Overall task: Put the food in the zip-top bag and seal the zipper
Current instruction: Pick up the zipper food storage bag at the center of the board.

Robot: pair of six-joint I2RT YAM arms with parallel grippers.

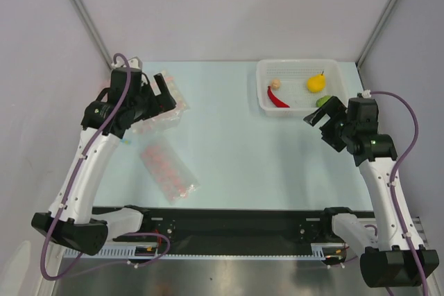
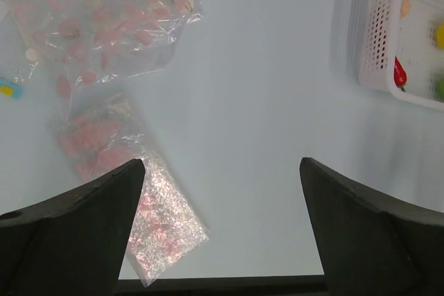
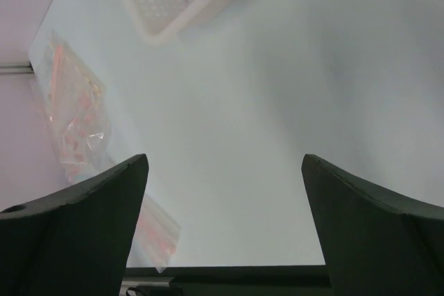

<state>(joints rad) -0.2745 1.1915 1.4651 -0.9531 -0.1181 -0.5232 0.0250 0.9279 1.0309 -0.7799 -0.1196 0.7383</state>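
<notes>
Food (image 1: 316, 84) in white basket (image 1: 262, 88), far right on tabletop (image 1: 236, 143). Right claw (image 1: 320, 111), released and empty, hovers at basket's near-right corner, green fruit (image 1: 322, 101) closest. Bag (image 2: 166, 227) lies diagonally mid-left, nearer left claw (image 1: 156, 91), also released.

The left arm (image 1: 87, 164) rose from its base at 7 o'clock and reached up to 10 o'clock. The left jaws stood spread wide, empty. The right arm (image 1: 385, 185) climbed from 5 o'clock to 2 o'clock — the right jaws likewise wide apart, gripping nothing.

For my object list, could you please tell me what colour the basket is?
The basket is white, shown best in the top external view.
</notes>
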